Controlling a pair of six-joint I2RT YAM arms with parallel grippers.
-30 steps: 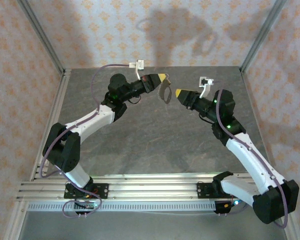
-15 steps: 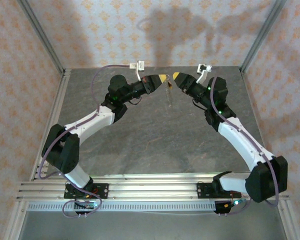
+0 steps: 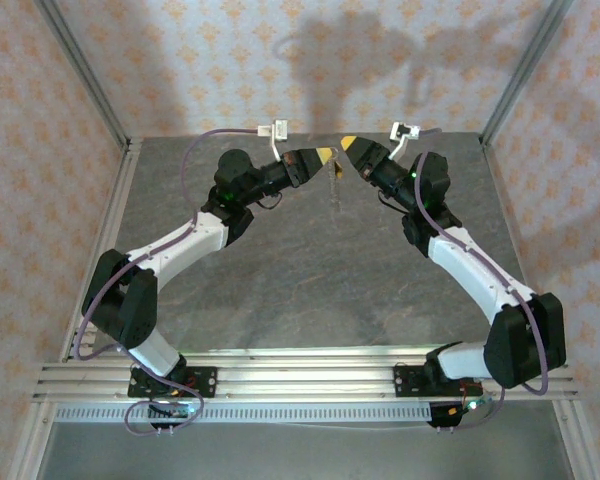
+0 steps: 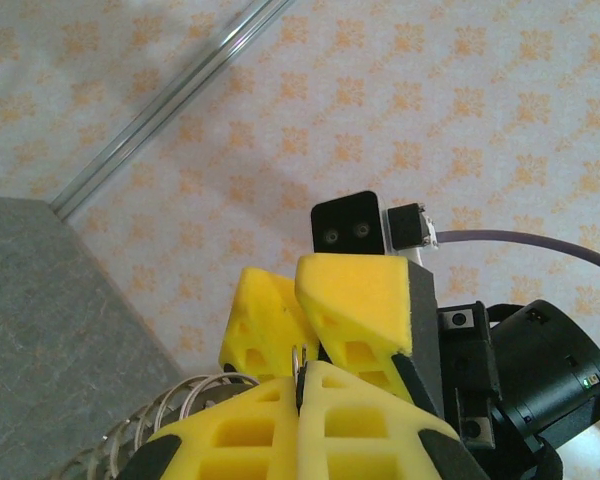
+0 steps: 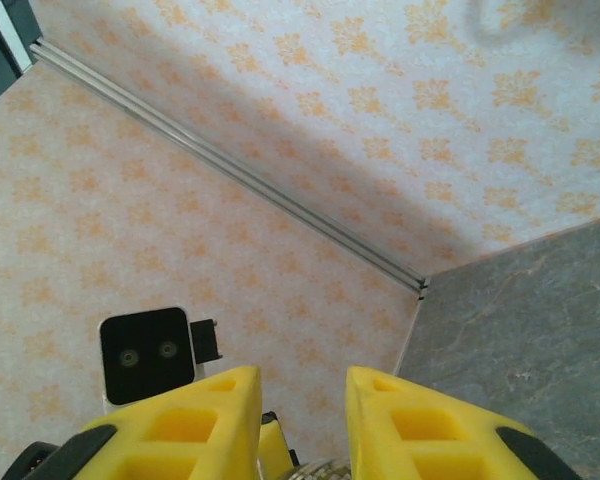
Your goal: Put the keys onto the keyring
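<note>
Worktop [image 3: 310, 290]: grey stone-look slab. Aluminium rail [image 3: 310, 368] lies along its near edge, with left base [image 3: 170, 382] and right base [image 3: 432, 378] bolted on.

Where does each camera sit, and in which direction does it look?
Top: above and behind the bases, looking down at the table; both arms, left pincer and right pincer nearly tip to tip, keyring hanging below.
Left wrist: looks along its own fingers at the right pincer and wall.
Right wrist: looks along its own fingers at the left arm's camera and wall.
Shared: the two wrist views face each other.
</note>
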